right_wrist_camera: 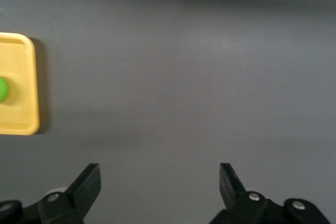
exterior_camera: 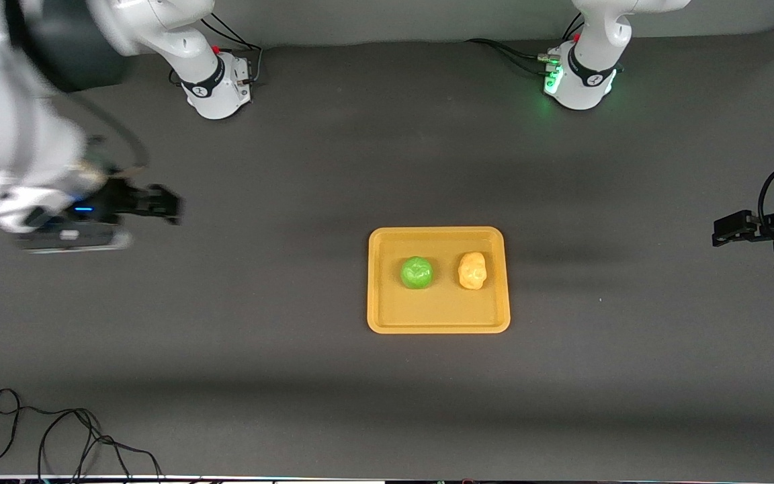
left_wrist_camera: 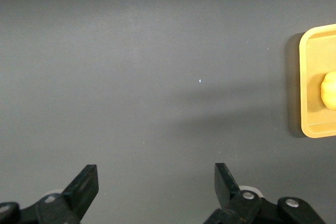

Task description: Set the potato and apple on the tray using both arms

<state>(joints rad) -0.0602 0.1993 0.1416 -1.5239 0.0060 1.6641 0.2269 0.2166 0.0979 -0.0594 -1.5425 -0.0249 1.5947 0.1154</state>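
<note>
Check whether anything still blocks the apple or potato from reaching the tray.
Nothing visible does. The apple and potato already sit side by side on the tray, apart from each other. Both end effectors, left and right, are open over bare table.

table [exterior_camera: 293,376]: dark grey mat | loose black cable [exterior_camera: 58,437]: table edge nearest front camera, right arm's end

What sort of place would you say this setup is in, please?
Probably a robotics lab bench: two arms bolted to a dark mat-covered table, loose cables at its edge, and a tray holding only an apple and potato.
</note>
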